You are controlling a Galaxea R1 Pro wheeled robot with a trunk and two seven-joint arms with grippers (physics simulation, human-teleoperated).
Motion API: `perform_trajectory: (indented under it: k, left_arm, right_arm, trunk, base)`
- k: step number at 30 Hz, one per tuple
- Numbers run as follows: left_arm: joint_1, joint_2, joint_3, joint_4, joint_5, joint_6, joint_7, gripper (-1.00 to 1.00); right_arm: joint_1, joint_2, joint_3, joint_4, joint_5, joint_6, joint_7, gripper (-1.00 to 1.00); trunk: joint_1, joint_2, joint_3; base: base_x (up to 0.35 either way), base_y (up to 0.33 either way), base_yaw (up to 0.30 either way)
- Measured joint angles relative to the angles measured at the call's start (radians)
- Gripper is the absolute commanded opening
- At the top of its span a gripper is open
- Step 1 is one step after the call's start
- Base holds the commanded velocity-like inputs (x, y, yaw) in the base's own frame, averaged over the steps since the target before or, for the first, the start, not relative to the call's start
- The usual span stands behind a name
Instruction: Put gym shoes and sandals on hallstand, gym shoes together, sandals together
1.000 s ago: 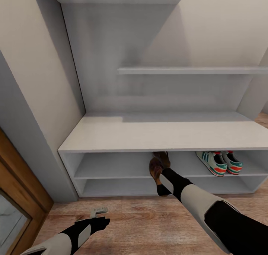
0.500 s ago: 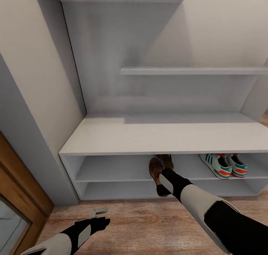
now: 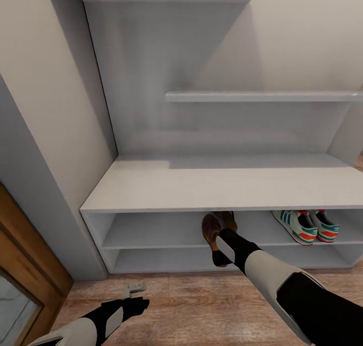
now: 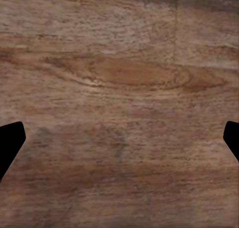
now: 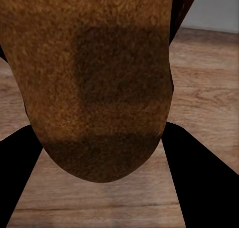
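At the rack [image 3: 151,184] shelf, the right gripper [image 3: 216,241] clamps a sandal [image 3: 210,228] beside the other sandal [image 3: 225,219]. Gym shoes [image 3: 306,226] sit to the right. Over the floor [image 3: 201,300], the left gripper [image 3: 135,287] is spread wide, empty.

Upper shelf compartment [image 3: 151,230] lies open leftward; sandals [image 3: 212,230] and gym shoes [image 3: 305,226] block its middle and right.

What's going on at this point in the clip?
The robot is putting shoes on the hallstand. Its right gripper holds a brown sandal at the front edge of the upper open shelf, beside the other sandal already lying there. The two gym shoes sit side by side further right on the same shelf. The left gripper hangs open and empty over the corridor floor. So this looks like the last shoe, not yet released.
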Motion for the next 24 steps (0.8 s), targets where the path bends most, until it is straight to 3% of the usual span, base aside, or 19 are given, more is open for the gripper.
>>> perform_trajectory:
  k: [24]
  left_arm:
    - [0.000, 0.000, 0.000, 0.002, 0.000, 0.005, 0.000, 1.00]
  right_arm:
    - [0.020, 0.001, -0.001, 0.005, 0.000, -0.007, 0.000, -1.00]
  trunk:
    - [0.000, 0.000, 0.000]
  base:
    - [0.000, 0.000, 0.000]
